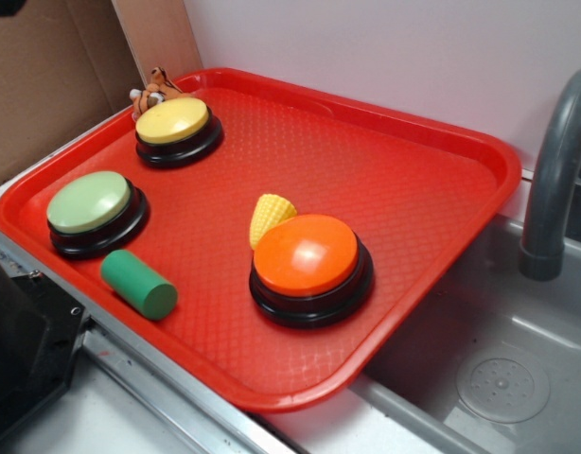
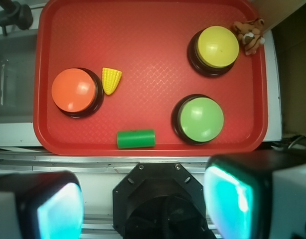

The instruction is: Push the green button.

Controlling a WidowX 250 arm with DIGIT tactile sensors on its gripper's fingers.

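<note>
Jaws stand wide apart and empty in the wrist view, the gripper (image 2: 143,199) above the tray's (image 2: 143,30) near edge; the green button (image 2: 200,118) lies ahead, right of the green cylinder (image 2: 136,139). From the exterior view, the green button (image 1: 89,202) sits at the tray's (image 1: 413,170) left side, between the yellow button (image 1: 173,121) and the green cylinder (image 1: 139,283).

From up here my gripper (image 2: 143,206) sits wide open, well above the near edge of the red tray (image 2: 143,30), nothing between it and the stuff below. The green button (image 2: 201,118) has open air straight over its dome, bare tray on its left and far sides, the green cylinder (image 2: 136,139) lying near-left of it but apart, and the yellow button (image 2: 218,47) further back with a clear strip between. The orange button (image 2: 74,90) and little corn piece (image 2: 111,80) are well off left; the tray's whole far-left stretch is wide open.
</note>
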